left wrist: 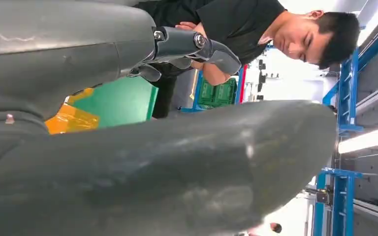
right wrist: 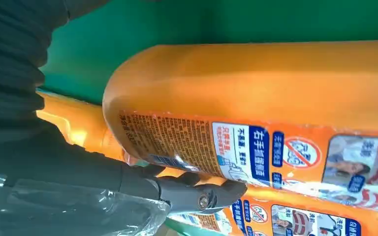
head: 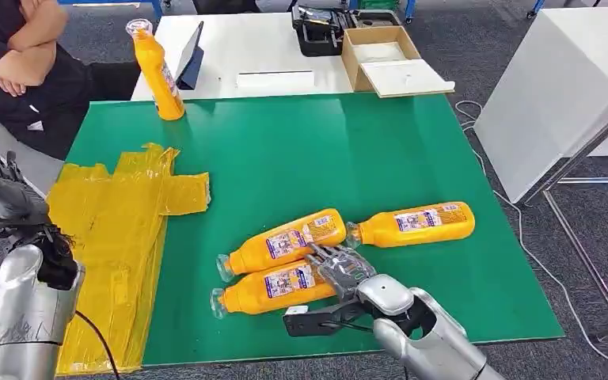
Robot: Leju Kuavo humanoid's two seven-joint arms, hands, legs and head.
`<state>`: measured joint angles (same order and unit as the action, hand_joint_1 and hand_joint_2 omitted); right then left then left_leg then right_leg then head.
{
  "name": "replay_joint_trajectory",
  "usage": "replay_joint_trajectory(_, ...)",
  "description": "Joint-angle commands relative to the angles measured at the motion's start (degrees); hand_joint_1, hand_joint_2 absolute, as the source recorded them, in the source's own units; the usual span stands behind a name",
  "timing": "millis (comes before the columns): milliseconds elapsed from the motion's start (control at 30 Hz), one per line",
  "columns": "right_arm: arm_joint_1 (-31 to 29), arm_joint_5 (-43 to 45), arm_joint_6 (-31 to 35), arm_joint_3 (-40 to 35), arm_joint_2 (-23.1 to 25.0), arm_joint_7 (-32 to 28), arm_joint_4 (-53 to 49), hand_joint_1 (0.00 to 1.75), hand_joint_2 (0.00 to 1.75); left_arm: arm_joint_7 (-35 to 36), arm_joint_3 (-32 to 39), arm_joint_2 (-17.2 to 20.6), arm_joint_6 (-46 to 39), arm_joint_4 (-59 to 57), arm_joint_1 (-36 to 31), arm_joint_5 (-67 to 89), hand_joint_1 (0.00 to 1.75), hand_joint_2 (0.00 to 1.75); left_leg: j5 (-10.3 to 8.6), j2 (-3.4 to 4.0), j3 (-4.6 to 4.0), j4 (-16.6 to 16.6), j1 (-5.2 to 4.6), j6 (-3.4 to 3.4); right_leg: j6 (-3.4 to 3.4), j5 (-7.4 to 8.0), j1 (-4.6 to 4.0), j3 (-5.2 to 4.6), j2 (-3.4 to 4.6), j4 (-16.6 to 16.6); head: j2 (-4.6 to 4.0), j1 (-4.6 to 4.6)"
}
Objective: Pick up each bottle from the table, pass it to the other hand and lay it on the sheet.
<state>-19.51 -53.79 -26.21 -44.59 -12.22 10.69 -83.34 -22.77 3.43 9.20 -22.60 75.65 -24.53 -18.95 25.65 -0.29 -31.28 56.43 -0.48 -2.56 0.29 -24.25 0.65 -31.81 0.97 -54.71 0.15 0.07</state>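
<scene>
We have our right hand [head: 340, 267] down among three orange bottles lying on the green mat [head: 301, 150]: the near bottle [head: 273, 289], the middle bottle [head: 285, 241] just behind it, and the far bottle [head: 412, 224] off to the right. In the right wrist view the fingers [right wrist: 197, 194] reach in between two bottle bodies, touching them, but they have not closed round either one. Our left hand [head: 0, 186] is raised off the table's left edge, fingers spread, holding nothing. The yellow sheet [head: 115, 237] lies on the left side of the mat with no bottle on it, and a fourth bottle [head: 158, 75] stands upright at the far edge, near a seated person [head: 24, 55].

We judge the step to be the first pick. To do it well we should settle on one bottle, probably the near one, and wrap its body at the label, not wedge between two. The bodies are smooth and round, so we want a full grasp before lifting, then a level carry toward the left hand, which needs to come in over the mat for the pass
</scene>
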Motion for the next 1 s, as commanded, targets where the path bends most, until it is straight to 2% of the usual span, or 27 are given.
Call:
replay_joint_trajectory(33, 0.44, -0.62, -1.47, -1.71, -1.48, -0.11, 2.27, 0.00, 1.75, 0.59, 0.37, -0.19, 0.01, -1.68, -1.52, -0.27, 0.00, 0.00, -0.01, -0.08, 0.04, -0.01, 0.07, 0.14, -0.04, 0.00, -0.07, 0.09, -0.14, 0.07, 0.00, 0.00)
replay_joint_trajectory(100, 0.49, -0.69, -1.56, -1.79, -1.57, -0.14, 2.11, 0.00, 1.75, 0.62, 0.30, -0.20, -0.03, -1.78, -1.68, -0.30, 0.00, 0.00, -0.02, -0.09, 0.04, -0.02, 0.05, 0.19, -0.05, 0.00, -0.05, 0.09, -0.18, 0.06, 0.00, 0.00)
replay_joint_trajectory(133, 0.67, -0.90, -1.79, -1.92, -1.80, -0.19, 1.87, 0.07, 1.75, 0.63, 0.26, -0.20, -0.04, -1.92, -1.75, -0.40, 0.00, 0.00, -0.01, -0.07, 0.04, -0.02, 0.04, 0.13, -0.04, 0.00, -0.04, 0.07, -0.13, 0.05, 0.00, 0.00)
replay_joint_trajectory(167, 0.77, -1.09, -1.90, -2.03, -1.96, -0.26, 1.75, 0.30, 1.75, 0.63, 0.23, -0.18, -0.06, -2.00, -1.79, -0.45, 0.00, 0.00, -0.02, -0.09, 0.02, -0.02, 0.03, 0.13, -0.04, 0.00, -0.03, 0.06, -0.15, 0.04, 0.00, 0.00)
replay_joint_trajectory(200, 0.99, -1.16, -1.92, -2.08, -2.16, -0.31, 1.68, 0.42, 1.75, 0.64, 0.15, -0.19, -0.04, -2.17, -1.92, -0.52, 0.00, 0.00, -0.02, -0.13, 0.01, -0.01, 0.05, 0.20, -0.06, -0.01, -0.04, 0.07, -0.22, 0.04, 0.00, 0.02)
replay_joint_trajectory(267, 1.25, -1.22, -1.90, -1.98, -2.48, -0.34, 1.59, 1.01, 1.75, 0.59, 0.07, -0.30, -0.06, -2.35, -2.18, -0.62, 0.00, 0.00, 0.00, -0.10, -0.01, 0.00, 0.04, 0.12, -0.03, -0.01, -0.04, 0.05, -0.13, 0.04, 0.00, 0.00)
replay_joint_trajectory(300, 1.29, -1.22, -1.90, -1.94, -2.60, -0.34, 1.63, 1.55, 1.75, 0.59, 0.01, -0.39, -0.05, -2.31, -2.32, -0.62, 0.00, 0.00, 0.01, -0.15, 0.00, 0.00, 0.05, 0.20, -0.06, -0.03, -0.05, 0.08, -0.22, 0.05, 0.00, 0.02)
replay_joint_trajectory(333, 1.25, -1.22, -1.89, -1.89, -2.66, -0.34, 1.61, 1.69, 1.75, 0.59, -0.09, -0.53, -0.03, -2.28, -2.49, -0.62, 0.00, 0.00, 0.03, -0.12, 0.01, 0.02, 0.05, 0.24, -0.06, -0.05, -0.05, 0.08, -0.21, 0.02, 0.00, -0.02)
replay_joint_trajectory(367, 1.23, -1.22, -1.89, -1.82, -2.76, -0.34, 1.61, 1.75, 1.75, 0.62, -0.16, -0.71, -0.11, -2.35, -2.68, -0.61, 0.00, 0.00, 0.03, -0.09, 0.00, 0.01, 0.06, 0.21, -0.06, -0.03, -0.05, 0.08, -0.17, 0.04, 0.00, 0.00)
replay_joint_trajectory(900, 0.48, -1.08, -1.78, -0.63, -2.35, -0.24, 3.10, 1.75, 1.75, 0.14, 0.57, -0.93, 0.11, -3.84, -3.37, -0.40, 0.00, 0.00, -0.01, -0.10, 0.02, -0.01, 0.04, 0.20, -0.05, -0.01, -0.04, 0.05, -0.18, 0.06, 0.00, 0.00)
replay_joint_trajectory(1000, 0.09, 1.58, -1.07, 2.08, -1.48, 1.13, 3.36, 1.75, 1.75, 0.01, 0.81, -1.21, 0.53, -3.68, -3.31, -0.32, 0.00, 0.00, -0.03, -0.12, -0.01, 0.01, 0.03, 0.19, -0.05, 0.00, -0.03, 0.04, -0.19, 0.04, 0.00, 0.00)
